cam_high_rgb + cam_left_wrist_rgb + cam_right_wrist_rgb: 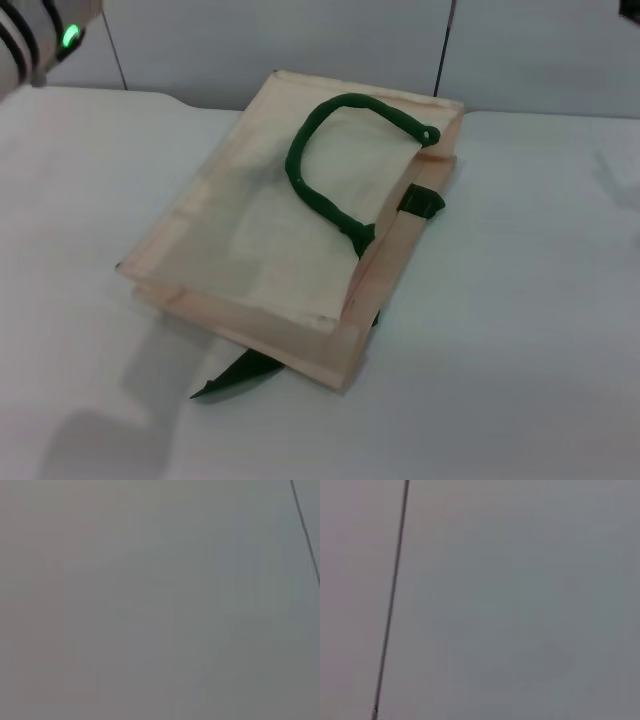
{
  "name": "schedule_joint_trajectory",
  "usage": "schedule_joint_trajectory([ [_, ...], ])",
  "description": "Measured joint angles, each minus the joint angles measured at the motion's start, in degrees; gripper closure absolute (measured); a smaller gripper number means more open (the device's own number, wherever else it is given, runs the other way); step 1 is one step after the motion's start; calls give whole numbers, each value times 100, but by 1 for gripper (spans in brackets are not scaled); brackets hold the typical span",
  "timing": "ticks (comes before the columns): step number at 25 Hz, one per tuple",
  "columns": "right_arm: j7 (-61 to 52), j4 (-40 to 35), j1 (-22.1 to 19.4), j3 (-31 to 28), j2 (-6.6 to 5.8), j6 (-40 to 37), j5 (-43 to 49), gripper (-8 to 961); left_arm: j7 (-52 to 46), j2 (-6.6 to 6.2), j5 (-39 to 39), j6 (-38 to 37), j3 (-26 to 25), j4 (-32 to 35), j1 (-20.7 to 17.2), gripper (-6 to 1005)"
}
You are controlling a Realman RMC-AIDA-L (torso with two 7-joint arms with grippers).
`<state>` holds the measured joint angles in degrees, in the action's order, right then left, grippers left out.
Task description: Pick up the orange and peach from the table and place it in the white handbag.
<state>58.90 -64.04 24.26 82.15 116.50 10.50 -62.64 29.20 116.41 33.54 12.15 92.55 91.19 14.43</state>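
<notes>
White table (540, 330) (grey panelled wall (300, 40))

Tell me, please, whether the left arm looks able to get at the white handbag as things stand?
Probably yes: the white handbag lies flat in the open on the table, nothing around it. Only part of the left arm shows, raised at the far left corner.

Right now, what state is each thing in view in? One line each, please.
white handbag: lying flat on the table, one dark green handle looped on top, another poking out from under its near edge.
table: white, bearing the bag; no orange or peach visible on it.
left arm: only a part shows at the head view's upper left corner, green light on; gripper out of view.
right arm: only a dark bit shows at the head view's upper right corner.
</notes>
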Motion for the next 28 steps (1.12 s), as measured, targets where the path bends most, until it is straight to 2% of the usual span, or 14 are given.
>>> schedule_joint_trajectory([
  [5, 141, 792, 98, 653, -4, -989, -305, 104, 79, -2, -5, -1359, 416, -903, -8, 446],
  [10, 92, 963, 2, 1023, -8, -1612, -649, 104, 15, -4, 24, -2606, 696, -1927, 28, 446],
  [14, -352, 1250, -5, 1490, -18, -2443, -744, 105, -50, 0, 25, -3456, 895, -2793, 243, 446],
  [20, -1390, 2072, 215, 2136, -39, -3512, -700, 105, -410, 3, 24, -3786, 940, -3522, 522, 445],
  [28, -2568, 3122, 634, 2260, -44, -3891, -154, 105, -732, 20, 21, -4163, 1060, -4279, 819, 445],
])
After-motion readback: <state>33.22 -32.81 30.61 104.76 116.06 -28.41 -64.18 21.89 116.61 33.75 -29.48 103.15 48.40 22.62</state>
